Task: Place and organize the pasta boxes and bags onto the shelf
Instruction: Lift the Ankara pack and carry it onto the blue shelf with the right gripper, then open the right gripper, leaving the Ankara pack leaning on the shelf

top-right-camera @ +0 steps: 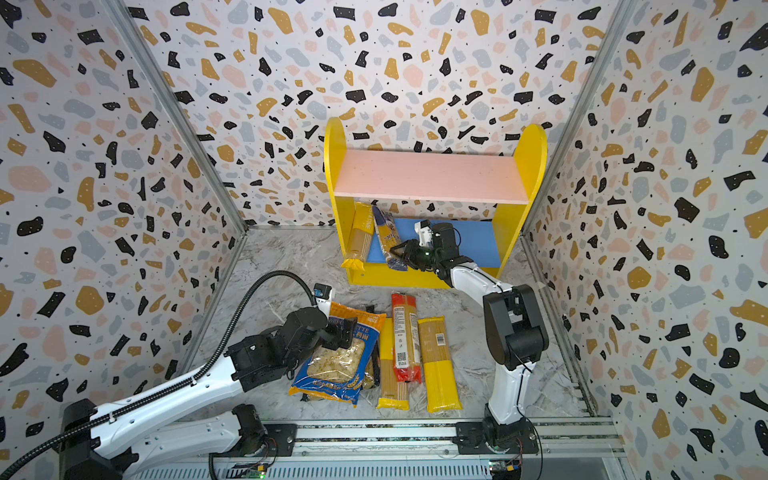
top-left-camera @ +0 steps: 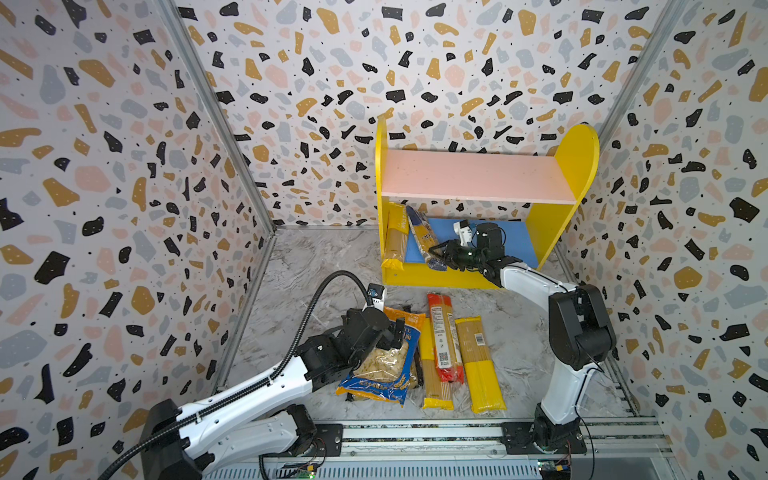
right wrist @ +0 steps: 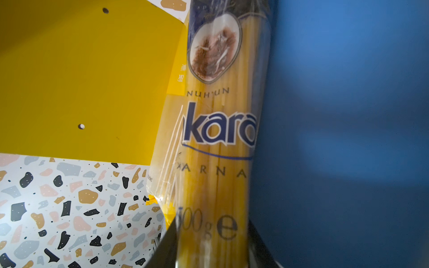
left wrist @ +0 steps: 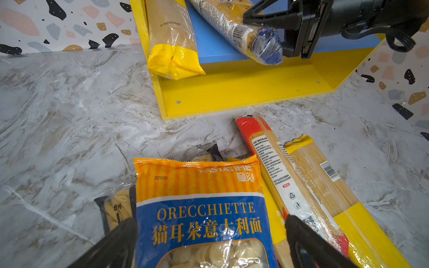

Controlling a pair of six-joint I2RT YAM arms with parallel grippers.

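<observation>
Finding: your right gripper (top-left-camera: 441, 254) is clenched on the dark blue spaghetti pack (top-left-camera: 420, 235) close to its near, crimped end, at centre right of both top views, inside the shelf (top-left-camera: 578, 166). The pack lies tilted on the blue lower board (top-left-camera: 511, 245), its far end angled toward the yellow spaghetti pack (top-left-camera: 395, 237) that sits against the left side panel. Whether the two touch I cannot confirm. Recommendation, as a judgement: before you let go, swing the held end leftward so the pack runs parallel to its neighbour. Push it deeper so its end does not overhang the yellow base (top-left-camera: 436, 280), then withdraw straight back, since the slick plastic could be dragged out by a sideways exit. Shelf contents: the lower board holds these two packs only, both at its left end; the pink upper board (top-left-camera: 469, 174) is bare. Your left gripper (left wrist: 210, 243) is spread wide, grasping nothing, with its fingers either side of the orecchiette bag (left wrist: 199, 208) at lower centre; contact cannot be determined. On the table (top-left-camera: 316, 257) beside that bag lie a red-orange pack (top-left-camera: 444, 336), a bright yellow pack (top-left-camera: 480, 365) and a paler pack (top-left-camera: 432, 382) partly beneath the red one. A dark bag of penne (left wrist: 113, 208) shows under the orecchiette bag.
</observation>
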